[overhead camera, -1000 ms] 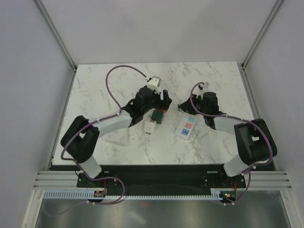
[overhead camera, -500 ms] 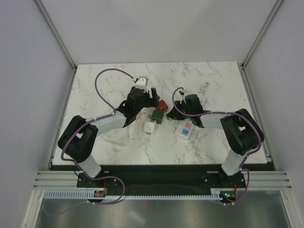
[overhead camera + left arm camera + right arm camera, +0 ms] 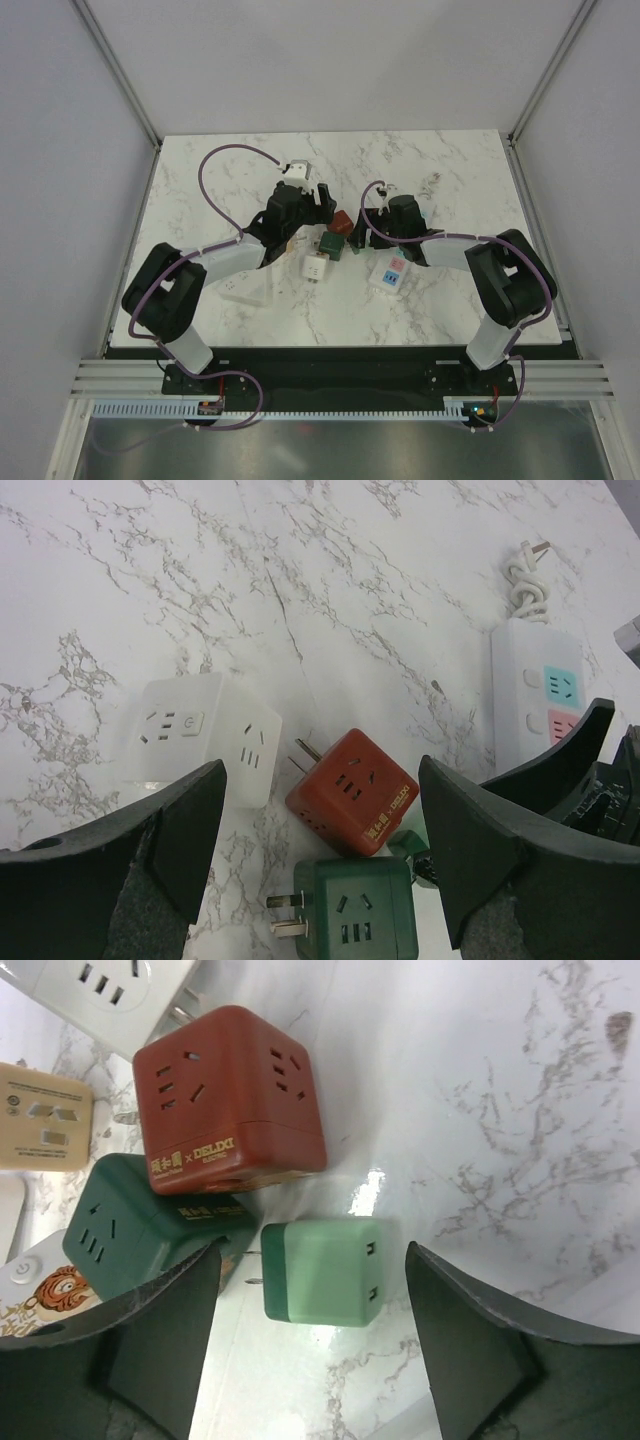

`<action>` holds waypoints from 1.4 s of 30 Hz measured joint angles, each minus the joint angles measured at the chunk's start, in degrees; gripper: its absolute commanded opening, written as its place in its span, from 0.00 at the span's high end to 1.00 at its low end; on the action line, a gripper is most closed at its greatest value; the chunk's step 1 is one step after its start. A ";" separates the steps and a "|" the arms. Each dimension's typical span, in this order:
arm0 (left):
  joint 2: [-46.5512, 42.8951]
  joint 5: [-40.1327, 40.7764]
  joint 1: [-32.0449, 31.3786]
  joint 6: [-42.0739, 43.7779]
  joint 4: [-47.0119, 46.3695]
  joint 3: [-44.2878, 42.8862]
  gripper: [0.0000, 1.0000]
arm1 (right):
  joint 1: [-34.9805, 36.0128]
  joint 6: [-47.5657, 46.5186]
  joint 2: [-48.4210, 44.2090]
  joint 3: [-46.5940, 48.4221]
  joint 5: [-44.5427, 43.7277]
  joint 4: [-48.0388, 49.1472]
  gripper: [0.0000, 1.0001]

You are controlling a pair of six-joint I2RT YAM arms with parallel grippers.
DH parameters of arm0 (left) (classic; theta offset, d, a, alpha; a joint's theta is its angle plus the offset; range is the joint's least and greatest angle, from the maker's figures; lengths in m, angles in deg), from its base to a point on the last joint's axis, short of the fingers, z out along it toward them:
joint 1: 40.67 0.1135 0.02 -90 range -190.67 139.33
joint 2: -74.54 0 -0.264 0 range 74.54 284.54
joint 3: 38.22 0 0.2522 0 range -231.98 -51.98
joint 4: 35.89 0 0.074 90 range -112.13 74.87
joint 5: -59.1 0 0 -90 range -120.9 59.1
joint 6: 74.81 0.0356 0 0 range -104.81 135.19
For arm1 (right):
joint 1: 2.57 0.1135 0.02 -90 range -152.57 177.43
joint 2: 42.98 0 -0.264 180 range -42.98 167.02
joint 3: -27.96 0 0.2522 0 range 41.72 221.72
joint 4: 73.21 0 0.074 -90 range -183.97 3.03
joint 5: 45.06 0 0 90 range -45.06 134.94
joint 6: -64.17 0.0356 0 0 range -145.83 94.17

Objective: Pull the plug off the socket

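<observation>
Room: plain pale grey walls (image 3: pixel 320 60) on three sides, with metal posts (image 3: pixel 119 75) rising from the table's back corners.
Surface: a white table (image 3: pixel 470 170) veined grey like marble, glossy enough to throw a glare in the right wrist view.
Power strip (image 3: pixel 390 272): flat on the table a little right of the middle, toward the near edge. Its middle is hidden under the right arm (its bundled cord (image 3: pixel 525 575) lies beyond the far end).
Pale green plug (image 3: pixel 325 1270): out of the power strip, on its side on the bare table with its prongs pointing at the green cube. They seem to stop just short of it, though the shadow makes that hard to judge.
Red cube (image 3: pixel 230 1100): near the table's middle, just beside the green cube (image 3: pixel 150 1225).
White cube (image 3: pixel 205 735): left of the red cube, whose prongs point toward it.
Left gripper (image 3: pixel 320 775): fingers wide apart above the cubes, holding nothing.
Right gripper (image 3: pixel 312 1255): fingers spread, with the pale green plug lying between them and a gap on each side, so nothing is gripped.
</observation>
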State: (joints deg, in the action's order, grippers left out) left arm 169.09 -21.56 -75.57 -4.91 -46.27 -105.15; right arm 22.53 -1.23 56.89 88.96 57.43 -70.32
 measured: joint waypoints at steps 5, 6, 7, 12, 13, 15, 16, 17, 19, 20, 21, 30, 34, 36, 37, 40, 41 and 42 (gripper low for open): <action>0.00 0.00 0.00 0.00 -0.02 0.00 0.16 | 0.02 -1.77 -2.47 0.81 -5.03 -4.37 0.02; 0.00 0.00 0.00 -0.02 0.00 0.00 0.16 | 0.02 -2.12 -3.17 0.96 -6.51 -5.35 0.02; 0.00 0.02 0.00 -0.02 -0.02 0.00 0.16 | 0.02 -2.49 -4.02 1.18 -8.57 -6.67 0.02; -0.22 -0.26 0.00 -0.20 -0.24 0.70 0.16 | 0.76 -3.41 -8.57 1.73 -17.81 -11.93 0.02; -0.70 -0.57 0.00 -0.42 -0.33 1.62 0.15 | 1.14 -3.39 -9.53 1.73 -19.19 -12.81 0.02; -2.21 -0.74 -0.13 -0.70 -0.22 3.65 0.12 | 2.05 -3.34 -11.23 1.73 -21.20 -14.53 0.02; -2.95 -0.76 -0.22 -0.92 -0.17 4.50 0.11 | 2.62 -3.28 -11.96 1.73 -21.88 -15.41 0.02; -4.00 -0.83 -0.33 -1.07 -0.11 5.62 0.11 | 3.21 -3.17 -12.57 1.73 -22.49 -16.33 0.02; -6.27 -0.87 -0.50 -1.53 0.42 7.43 0.10 | 4.26 -2.73 -13.70 1.70 -23.17 -18.18 0.02; -7.50 -0.96 -0.52 -1.77 1.03 8.15 0.09 | 4.83 -2.29 -14.36 1.64 -23.34 -19.02 0.02; -9.09 -0.98 -0.61 -2.12 1.81 8.98 0.09 | 5.29 -1.81 -15.28 1.31 -23.39 -19.65 0.02; -35.71 -4.50 -2.16 -10.21 5.64 26.84 0.05 | 7.04 6.25 -30.69 -12.87 -22.99 -19.32 0.02; -48.06 -7.02 -2.21 -15.04 6.64 36.30 0.04 | 7.04 10.23 -38.18 -21.44 -23.10 -16.26 0.02; -57.51 -7.69 -2.21 -18.29 7.50 42.66 0.03 | 7.04 12.48 -44.50 -27.58 -22.77 -13.25 0.02; -62.73 -7.98 -2.23 -20.00 8.55 45.66 0.03 | 7.04 13.64 -48.28 -30.47 -22.71 -12.74 0.02; -79.08 -8.24 -2.25 -24.85 13.64 50.51 0.01 | 7.06 16.76 -59.43 -36.89 -22.01 -11.93 0.02; -84.46 -8.04 -2.25 -26.27 16.06 50.97 0.01 | 7.06 17.90 -63.28 -38.38 -21.92 -12.28 0.02; -89.64 -8.04 -2.25 -27.63 17.73 50.99 0.00 | 7.04 18.86 -66.45 -39.45 -21.55 -12.46 0.02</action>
State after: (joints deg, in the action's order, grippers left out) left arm 79.45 -29.60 -77.82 -32.54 -28.55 -54.16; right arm 29.57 17.63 -9.55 49.51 35.88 -82.78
